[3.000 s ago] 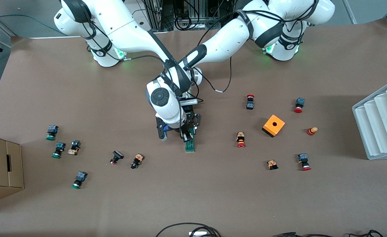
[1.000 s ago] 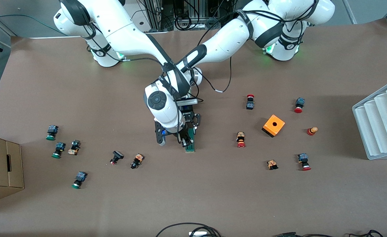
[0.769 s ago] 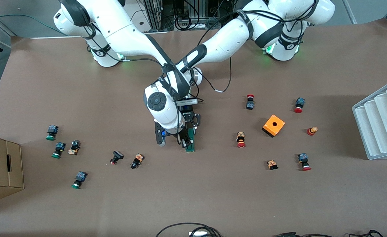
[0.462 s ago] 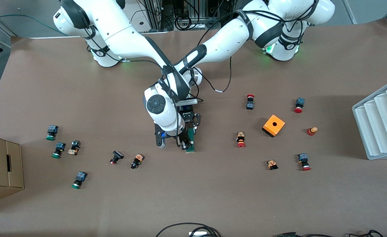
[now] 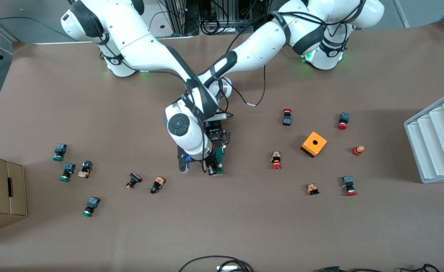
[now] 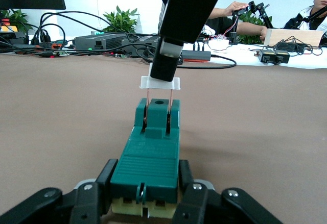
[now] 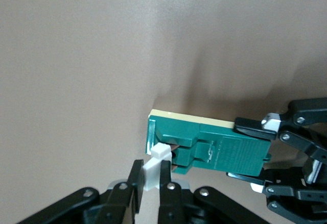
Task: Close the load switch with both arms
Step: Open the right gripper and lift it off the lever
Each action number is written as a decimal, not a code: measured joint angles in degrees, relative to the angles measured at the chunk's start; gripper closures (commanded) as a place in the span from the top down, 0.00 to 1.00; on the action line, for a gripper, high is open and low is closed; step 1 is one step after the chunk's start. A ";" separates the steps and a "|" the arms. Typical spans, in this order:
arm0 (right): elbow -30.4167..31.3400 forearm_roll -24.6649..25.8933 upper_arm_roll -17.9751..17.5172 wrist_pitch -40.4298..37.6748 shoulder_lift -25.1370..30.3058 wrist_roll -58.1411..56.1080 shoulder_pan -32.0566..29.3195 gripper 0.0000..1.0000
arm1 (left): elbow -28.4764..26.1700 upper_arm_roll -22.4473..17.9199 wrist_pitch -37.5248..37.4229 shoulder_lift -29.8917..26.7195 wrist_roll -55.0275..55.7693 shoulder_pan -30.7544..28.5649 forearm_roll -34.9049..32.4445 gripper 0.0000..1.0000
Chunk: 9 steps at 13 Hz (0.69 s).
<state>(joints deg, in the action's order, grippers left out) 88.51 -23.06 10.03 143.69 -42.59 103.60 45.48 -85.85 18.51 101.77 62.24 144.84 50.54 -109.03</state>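
The load switch [image 5: 219,160], a narrow green block, lies at the table's middle. My left gripper [image 5: 217,146] is shut on its end farther from the front camera; the left wrist view shows the green body [image 6: 150,157] clamped between the fingers [image 6: 107,175]. My right gripper [image 5: 211,168] is over the switch's nearer end and is shut on the white tab [image 7: 153,172]. In the left wrist view the tab [image 6: 160,83] stands raised above the body on two copper blades. The right wrist view shows the switch [image 7: 219,150] with the left gripper [image 7: 250,151] on it.
An orange box with a hole [image 5: 314,144] and several red-capped push-buttons lie toward the left arm's end. Several green-capped buttons lie toward the right arm's end by a cardboard box [image 5: 1,190]. A white ribbed rack [image 5: 437,139] stands at the edge of the left arm's end.
My right gripper has moved along the switch toward its nearer end, with the white tab in it. The left gripper and the switch body have stayed put.
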 measured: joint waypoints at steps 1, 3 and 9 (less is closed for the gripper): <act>-0.64 -0.01 -0.02 -0.24 -0.42 0.01 -0.19 0.17 | 0.00 0.01 0.00 0.01 0.00 0.00 0.00 0.54; -1.80 -0.01 0.07 0.53 -1.50 -0.08 -0.46 0.17 | 0.00 0.02 0.00 0.03 0.00 0.00 0.00 0.54; -8.04 0.00 0.51 4.94 -9.56 -0.66 -1.95 0.19 | 0.00 0.04 -0.04 0.05 0.00 0.01 0.00 0.55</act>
<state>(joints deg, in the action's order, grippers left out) 80.47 -23.07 10.54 148.64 -52.15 102.95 43.53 -85.85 18.54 101.72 62.29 144.84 50.55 -109.02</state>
